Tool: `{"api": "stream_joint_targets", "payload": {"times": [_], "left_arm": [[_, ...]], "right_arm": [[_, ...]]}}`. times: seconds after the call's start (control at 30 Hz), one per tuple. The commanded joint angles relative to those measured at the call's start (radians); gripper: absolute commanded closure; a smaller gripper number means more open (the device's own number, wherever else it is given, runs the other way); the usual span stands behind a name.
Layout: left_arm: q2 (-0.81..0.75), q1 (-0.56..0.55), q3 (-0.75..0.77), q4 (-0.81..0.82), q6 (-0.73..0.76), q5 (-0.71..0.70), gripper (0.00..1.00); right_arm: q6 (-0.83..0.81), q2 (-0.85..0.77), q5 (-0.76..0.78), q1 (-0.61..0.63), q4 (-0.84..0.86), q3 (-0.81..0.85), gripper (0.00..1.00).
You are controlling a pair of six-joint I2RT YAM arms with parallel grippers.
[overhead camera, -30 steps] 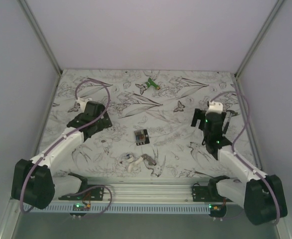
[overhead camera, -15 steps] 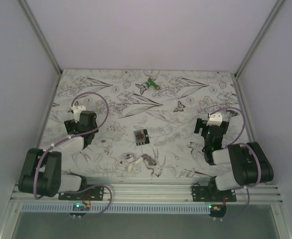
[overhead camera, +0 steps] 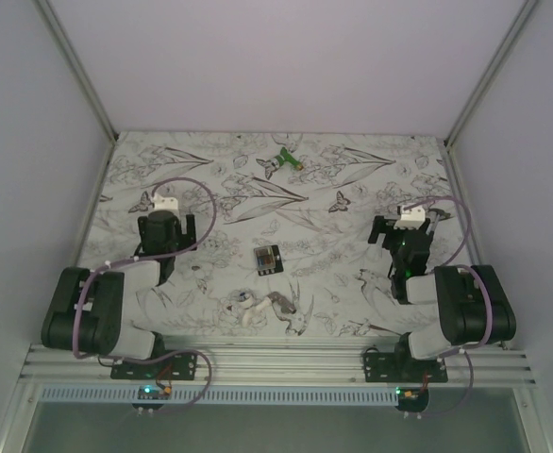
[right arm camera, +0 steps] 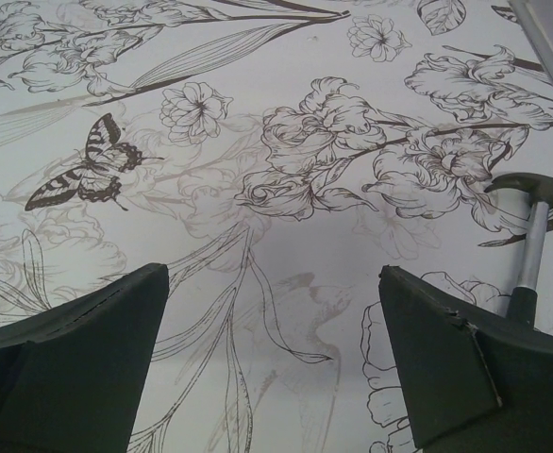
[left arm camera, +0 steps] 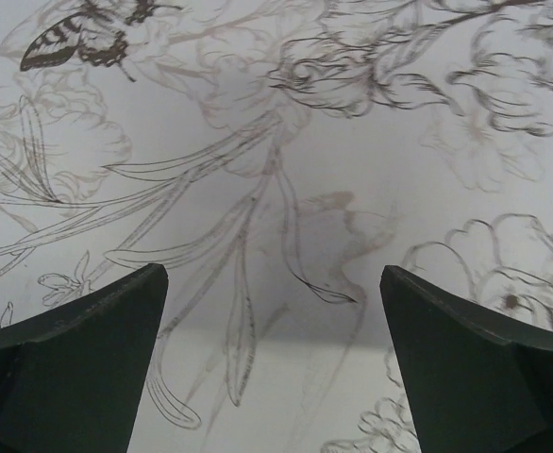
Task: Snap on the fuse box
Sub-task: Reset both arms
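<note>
The fuse box [overhead camera: 267, 259], a small black square block with coloured bits in its top face, lies flat near the middle of the flower-printed table [overhead camera: 333, 283]. My left gripper [overhead camera: 166, 226] is well to its left, folded back close to its base, jaws wide open with only the printed surface between them [left arm camera: 275, 283]. My right gripper [overhead camera: 407, 231] is well to the box's right, likewise pulled back and open over bare print [right arm camera: 275, 283]. Neither wrist view shows the fuse box.
A green plastic object [overhead camera: 283, 160] lies at the far middle of the table. A white-and-grey clump of small parts [overhead camera: 262, 307] sits in front of the fuse box, near the front rail. Grey walls enclose the table on three sides.
Both arms have drawn their elbows inward, with the grippers about where they were. The fuse box has not moved. Both grippers stayed open.
</note>
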Motion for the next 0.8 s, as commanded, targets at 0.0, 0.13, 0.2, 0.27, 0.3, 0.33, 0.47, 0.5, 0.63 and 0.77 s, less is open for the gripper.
{"api": "stream_joint_targets", "payload": {"times": [0.0, 0.13, 0.2, 0.27, 0.3, 0.33, 0.47, 0.5, 0.63, 0.77], "left_arm": [[0.063, 0.042, -0.028, 0.155, 0.017, 0.055, 0.0], [0.097, 0.023, -0.113, 0.356, 0.046, 0.058, 0.0], [0.103, 0.047, -0.078, 0.291, 0.013, 0.064, 0.0], [0.101, 0.066, -0.077, 0.283, 0.002, 0.084, 0.0], [0.1, 0.065, -0.077, 0.284, 0.001, 0.084, 0.0], [0.099, 0.063, -0.077, 0.284, 0.003, 0.082, 0.0], [0.097, 0.06, -0.074, 0.282, 0.011, 0.084, 0.0], [0.1, 0.057, -0.07, 0.278, 0.025, 0.101, 0.0], [0.1, 0.055, -0.065, 0.269, 0.032, 0.121, 0.0], [0.101, 0.056, -0.062, 0.264, 0.031, 0.124, 0.0]], "right_arm": [[0.001, -0.002, -0.02, -0.009, 0.047, 0.013, 0.0], [0.002, -0.002, -0.02, -0.009, 0.047, 0.013, 0.0], [0.002, -0.001, -0.02, -0.009, 0.046, 0.013, 0.01], [0.002, -0.001, -0.02, -0.008, 0.046, 0.013, 0.0], [0.002, -0.002, -0.019, -0.009, 0.046, 0.013, 0.0], [0.002, -0.001, -0.02, -0.009, 0.046, 0.013, 0.01], [0.002, -0.002, -0.02, -0.008, 0.046, 0.013, 0.0], [0.002, -0.002, -0.019, -0.008, 0.045, 0.013, 0.0], [0.002, -0.002, -0.02, -0.009, 0.046, 0.013, 0.0], [0.002, -0.001, -0.02, -0.009, 0.046, 0.013, 0.0]]}}
